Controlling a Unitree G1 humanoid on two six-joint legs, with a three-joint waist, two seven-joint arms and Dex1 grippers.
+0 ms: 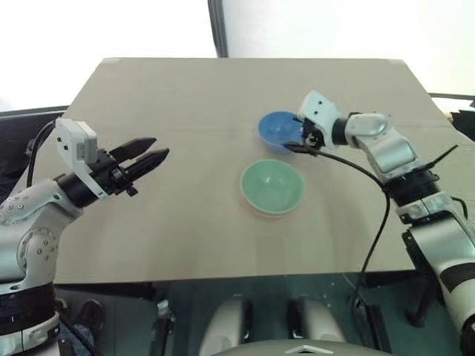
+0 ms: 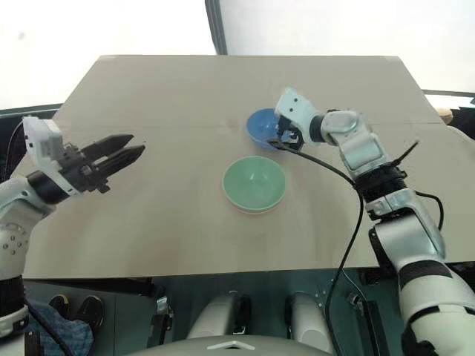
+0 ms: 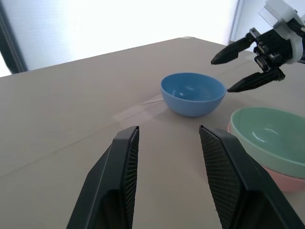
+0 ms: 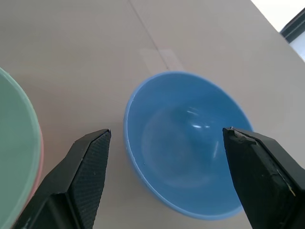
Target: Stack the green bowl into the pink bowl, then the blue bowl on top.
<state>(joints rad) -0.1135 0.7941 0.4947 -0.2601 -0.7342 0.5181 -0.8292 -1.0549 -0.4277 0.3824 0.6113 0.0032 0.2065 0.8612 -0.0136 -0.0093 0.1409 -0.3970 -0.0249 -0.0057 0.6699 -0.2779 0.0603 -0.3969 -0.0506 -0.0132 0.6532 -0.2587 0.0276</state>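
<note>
The green bowl sits nested inside the pink bowl at the middle of the table; only a thin rim of pink shows beneath it. Just beyond stands the blue bowl, upright and empty. My right gripper is open at the blue bowl's right rim. In the right wrist view its fingers flank the bowl without gripping it. My left gripper hovers over the table's left side, open and empty, pointing toward the bowls.
The tan table has a taped seam running across it under the blue bowl. A black cable hangs from my right arm over the table's right front. Bright windows lie beyond the far edge.
</note>
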